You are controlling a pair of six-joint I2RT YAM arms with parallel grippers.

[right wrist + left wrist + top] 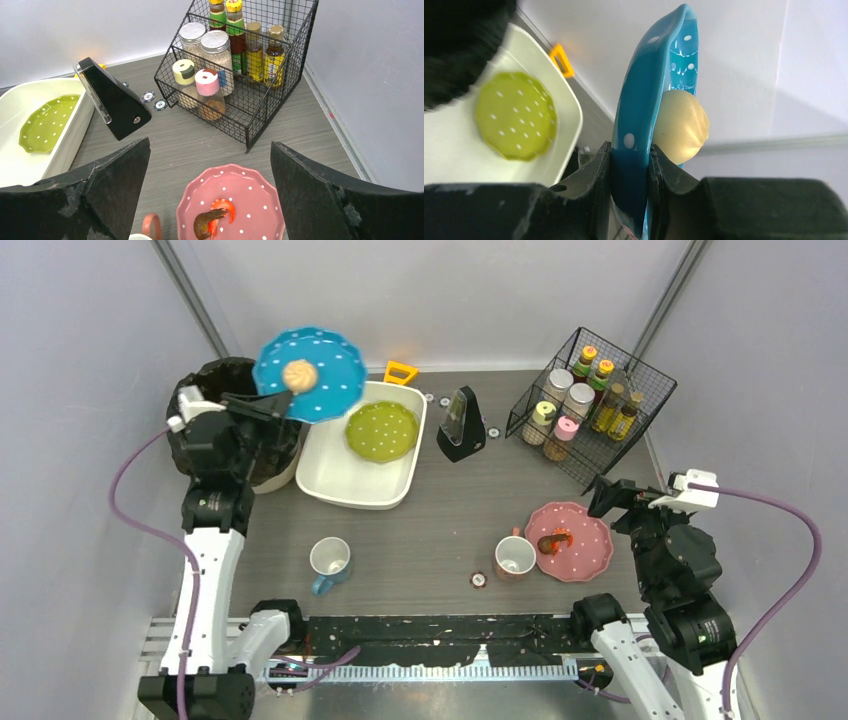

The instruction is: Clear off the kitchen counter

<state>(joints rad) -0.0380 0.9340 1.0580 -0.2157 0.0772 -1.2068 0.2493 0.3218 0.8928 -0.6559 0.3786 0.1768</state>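
So the kitchen counter [420, 530] is a dark wood-grain slab with its long axis running left to right. One long edge sits by the arm bases and the other runs along the back. Pale walls [420, 300] box it in on the left, back and right, so things are tight at the corners.

The far-left corner is crowded. There's a black-lined bin [215, 375], and just beside it a white tub [350, 485] with a green plate [382, 430] lying flat inside. The left gripper [630, 150] is up above the bin's rim, clamped tight on the edge of a blue plate [320, 390]. From the wrist the plate looks edge-on, and there's a pale bun [299, 374] against its face. A yellow thing [401, 372] pokes out behind the tub. It's mostly hidden, so I can't say what it is.

A wire rack [640, 390] full of jars and bottles fills the far-right corner. A black wedge [461, 425] stands upright between it and the tub, apart from both.

Toward the near edge, a blue mug [329, 562] sits left of centre. Right of centre is a pink mug [515, 556], and it looks to be touching a pink plate [250, 200] with a shrimp [212, 222] on it. The right gripper [209, 150] hovers near that plate's right-hand rim with its fingers spread wide apart, holding nothing.

The biggest stretch of bare wood is the band across the middle, between the tub and the mugs. A few small round loose things [479, 580] dot the surface.
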